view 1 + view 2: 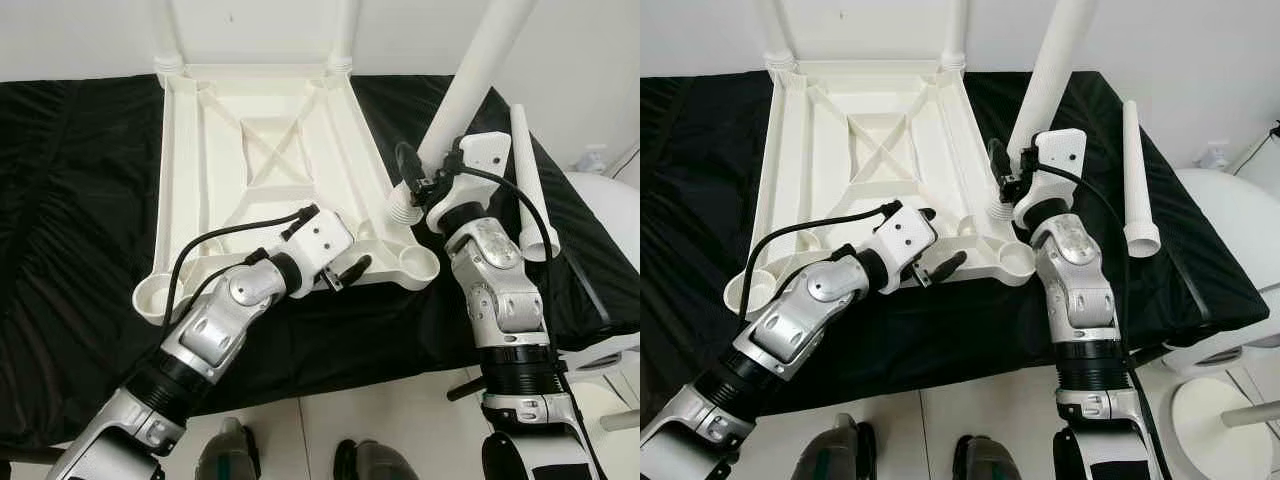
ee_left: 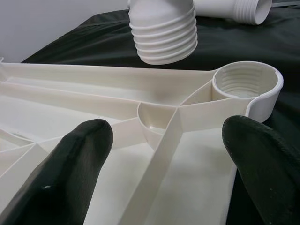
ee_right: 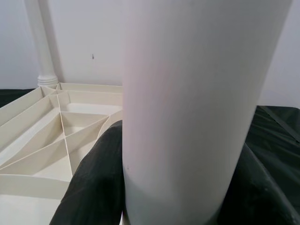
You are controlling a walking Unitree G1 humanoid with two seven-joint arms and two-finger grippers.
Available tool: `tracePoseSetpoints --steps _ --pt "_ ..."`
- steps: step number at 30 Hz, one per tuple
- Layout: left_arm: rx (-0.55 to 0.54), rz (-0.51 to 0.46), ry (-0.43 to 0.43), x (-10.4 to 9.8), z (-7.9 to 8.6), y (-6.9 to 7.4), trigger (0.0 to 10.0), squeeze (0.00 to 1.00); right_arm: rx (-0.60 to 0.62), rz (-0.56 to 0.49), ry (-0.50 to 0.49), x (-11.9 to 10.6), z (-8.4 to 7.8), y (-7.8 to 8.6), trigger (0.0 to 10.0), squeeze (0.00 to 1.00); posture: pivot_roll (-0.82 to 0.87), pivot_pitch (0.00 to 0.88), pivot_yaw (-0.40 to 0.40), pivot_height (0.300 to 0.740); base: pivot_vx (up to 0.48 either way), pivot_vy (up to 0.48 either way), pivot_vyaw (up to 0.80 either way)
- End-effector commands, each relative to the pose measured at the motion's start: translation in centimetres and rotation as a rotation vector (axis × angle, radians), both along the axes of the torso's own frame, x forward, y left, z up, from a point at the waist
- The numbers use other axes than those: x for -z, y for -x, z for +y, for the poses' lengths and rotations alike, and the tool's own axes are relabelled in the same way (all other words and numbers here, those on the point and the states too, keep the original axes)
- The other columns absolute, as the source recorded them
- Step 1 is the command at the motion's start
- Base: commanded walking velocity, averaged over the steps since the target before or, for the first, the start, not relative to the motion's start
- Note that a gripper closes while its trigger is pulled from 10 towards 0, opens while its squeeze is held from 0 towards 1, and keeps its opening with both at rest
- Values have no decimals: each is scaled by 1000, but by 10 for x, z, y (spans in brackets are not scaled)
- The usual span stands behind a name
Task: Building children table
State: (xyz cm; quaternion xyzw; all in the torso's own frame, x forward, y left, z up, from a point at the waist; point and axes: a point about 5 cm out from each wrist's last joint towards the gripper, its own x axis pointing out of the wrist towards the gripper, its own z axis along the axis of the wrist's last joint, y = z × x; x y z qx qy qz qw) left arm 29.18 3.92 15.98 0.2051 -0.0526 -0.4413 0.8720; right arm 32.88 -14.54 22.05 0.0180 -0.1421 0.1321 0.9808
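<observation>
Fingers of the right gripper (image 1: 425, 180) are clamped round a white table leg (image 1: 478, 75), whose threaded end hangs tilted just above and beside the near-right corner socket (image 1: 418, 262) of the upturned tabletop (image 1: 265, 165). The left gripper (image 1: 345, 268) is spread wide over the tabletop's near edge, beside that same socket, pinching nothing.

To seat the leg well, I judge it should first be stood upright and centred over the socket, then lowered and turned so the threads catch squarely; the left gripper could press the frame down to stop it sliding on the black cloth (image 1: 80, 200).

Two legs already stand at the tabletop's far corners, and a spare leg (image 1: 530, 180) lies right of the socket, close to the cloth's edge. Room is tight there; the near-left socket (image 1: 152, 296) has open cloth around it.
</observation>
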Motion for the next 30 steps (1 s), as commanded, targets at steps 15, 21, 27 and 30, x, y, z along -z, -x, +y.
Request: tracePoseSetpoints --steps 15,21,27,30 --pt "194 54 -140 26 -29 5 10000 0 13 -23 0 -3 -5 -1 10000 0 29 79 -53 740 0 0 0" --pt "117 89 -170 28 -26 -10 10000 0 18 -26 -2 -4 -5 -1 10000 0 26 83 -48 740 0 0 0" --pt "71 176 -185 35 -21 -19 10000 0 20 -29 -2 -4 -5 -1 10000 0 22 84 -45 740 0 0 0" --pt "64 224 -175 36 -17 -21 10000 0 19 -30 -1 -5 -5 -1 10000 0 24 86 -45 740 0 0 0"
